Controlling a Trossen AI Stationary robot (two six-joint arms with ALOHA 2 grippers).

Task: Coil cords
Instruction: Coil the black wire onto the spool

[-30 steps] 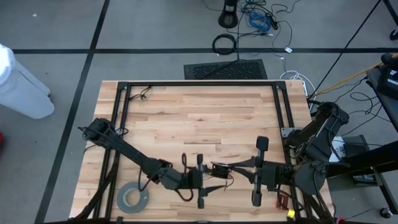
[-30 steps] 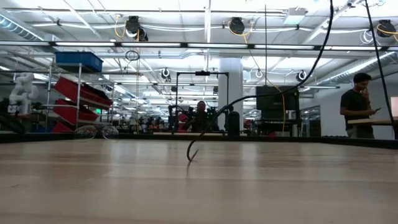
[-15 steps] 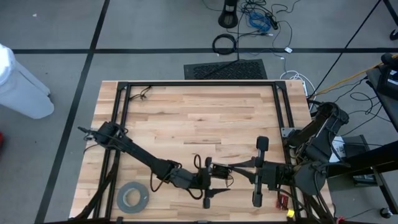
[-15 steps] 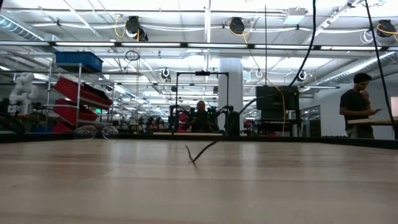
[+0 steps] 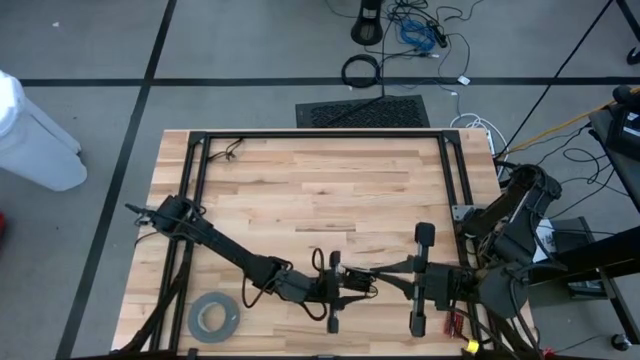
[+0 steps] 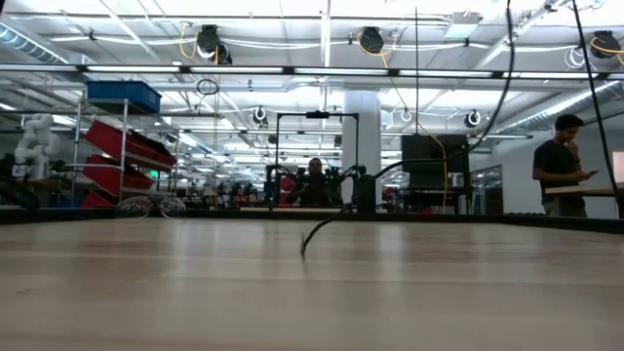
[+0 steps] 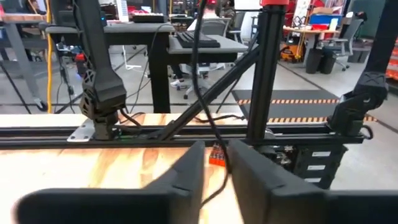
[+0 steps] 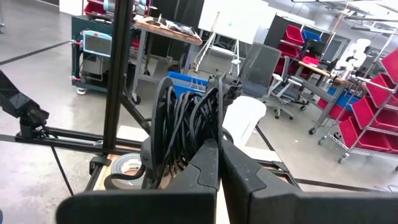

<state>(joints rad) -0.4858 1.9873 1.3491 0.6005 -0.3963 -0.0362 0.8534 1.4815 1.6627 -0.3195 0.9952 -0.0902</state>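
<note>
The right end effector (image 8: 217, 163) is sitting near the front edge of the table (image 5: 330, 170), its fingers pressed together, and in its own wrist view a bundle of wound black cord (image 8: 183, 121) is standing just past the fingertips; the fingers appear to be pinching the cord at the bundle's base, though the contact itself is hard to make out. The left end effector (image 7: 214, 168) is facing it from just beside, at the table's front middle. Its fingers are standing only narrowly apart, and a thin dark strand of cord is running up through the gap between them; whether they are actually gripping it I cannot tell.

Seen from above, the cord is bunching in a small dark tangle between the two end effectors, with short loops sticking out on the left arm's side. From table height, a strand is arching up off the wood.

The main risk, as I judge it, is the thin strand slipping through the left fingers, or the wound loops springing loose if the right pinch is shallow. The two arms are also working very close together, so a small misjudged move could knock them together or snag the cord. A grey tape roll (image 5: 215, 318) is lying near the front left corner, well clear.
</note>
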